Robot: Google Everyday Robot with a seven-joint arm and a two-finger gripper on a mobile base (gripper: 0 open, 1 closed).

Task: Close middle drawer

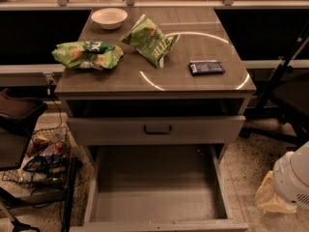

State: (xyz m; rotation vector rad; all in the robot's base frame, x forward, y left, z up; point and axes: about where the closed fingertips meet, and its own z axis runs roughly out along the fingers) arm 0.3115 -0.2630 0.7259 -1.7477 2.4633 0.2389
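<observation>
**Middle drawer is standing fully open, closing not yet begun**

The middle drawer (154,192) is lying pulled far out of the cabinet, under the top drawer front (207,128). Its long shallow tray is showing a bare floor, and its low front edge (159,224) is reaching to the bottom border of the camera view. I am not seeing its own handle from this angle. The small dark bar handle (157,129) that is visible is belonging to the top drawer, which is sitting almost shut.

The gripper (269,200) is hanging low at the right side, beside the white round body of the arm (293,181). It is staying apart from the drawer, to the right of the tray's right wall, and is touching nothing that I can see. Whether it is released or clenched, I cannot tell; nothing is appearing in its grasp.

On the cabinet top (212,42) a white bowl (109,18), two green snack bags (87,53) (149,38) and a dark flat packet (206,67) are resting. They are not standing in the drawer's way.

In my judgement, no part of the task is done. What is remaining is everything: bringing the gripper in front of the low front edge, making contact, and pushing the tray straight back until its front is sitting flush under the top drawer.
</observation>
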